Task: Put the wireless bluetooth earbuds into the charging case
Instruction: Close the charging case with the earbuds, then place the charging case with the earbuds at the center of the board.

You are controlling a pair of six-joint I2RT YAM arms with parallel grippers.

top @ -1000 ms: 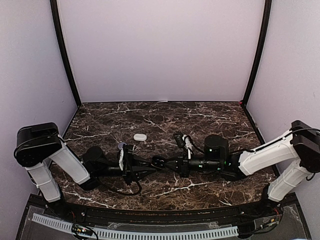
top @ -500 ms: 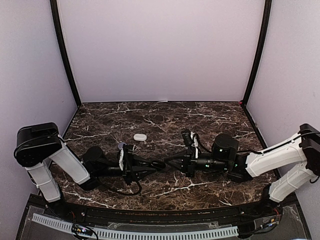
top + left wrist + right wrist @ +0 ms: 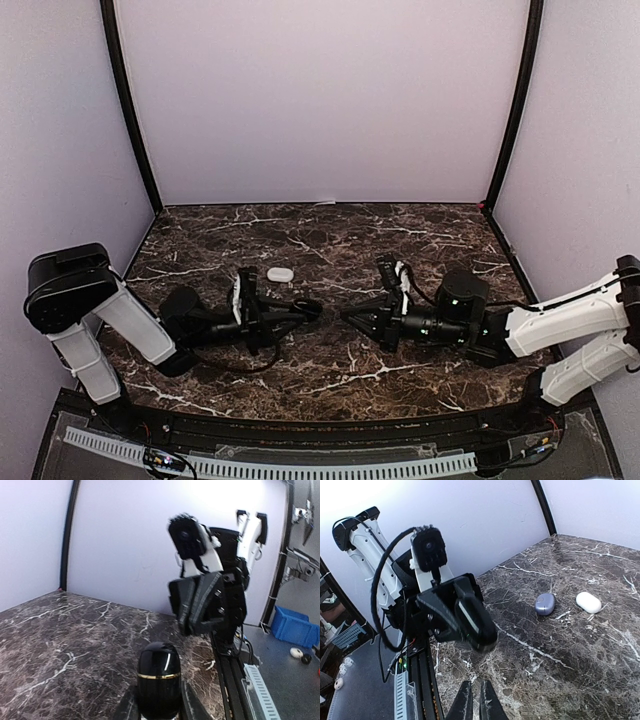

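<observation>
My left gripper (image 3: 298, 310) is shut on a glossy black pebble-shaped charging case (image 3: 310, 308) with a gold band, lid closed. In the left wrist view the case (image 3: 159, 680) stands upright between the fingers (image 3: 194, 706). My right gripper (image 3: 347, 313) points at it from the right, a short gap away. Its fingers (image 3: 465, 705) are nearly together and nothing shows between them. The right wrist view shows the held black case (image 3: 476, 622) ahead. No earbuds are in view.
A white case (image 3: 279, 274) lies on the marble table (image 3: 330, 235) behind the left gripper. The right wrist view shows it (image 3: 588, 602) beside a purple case (image 3: 545, 603). Black frame posts and pale walls enclose the table.
My right arm has drawn back to the right, away from the left gripper. The left gripper has shifted slightly up and away with the black case still in it.
</observation>
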